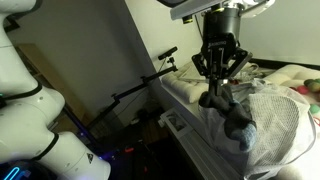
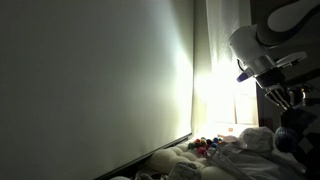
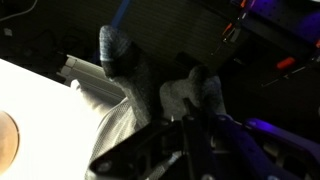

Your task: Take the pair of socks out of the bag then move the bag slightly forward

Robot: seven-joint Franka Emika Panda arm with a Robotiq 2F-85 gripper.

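Tally: 1 of nearly everything, 2 sock ends.
Robot arm (image 1: 25, 75) x1, w/ 1 gripper (image 1: 216, 92). Pair of socks (image 1: 238, 118) x1; the wrist view shows it as 2 dark sock ends (image 3: 120, 50). Mesh bag (image 1: 280, 125) x1. Bed (image 1: 190, 108) x1. Black stand (image 1: 140, 88) x1, next to the bed. Lit curtain (image 2: 215, 90) x1, plain wall (image 2: 90, 70) x1. Pale cloths (image 2: 185, 160) are in a heap, no. can't be told; small coloured bits (image 2: 205, 146) are too tiny to count.

The dark blue-grey soft cloth sock bundle (image 1: 238, 120) under the black end effector (image 1: 213, 97) looks matt and fuzzy. Below and beside the end effector, the white-grey see-through mesh bag (image 1: 281, 122) is thin, floppy netting.
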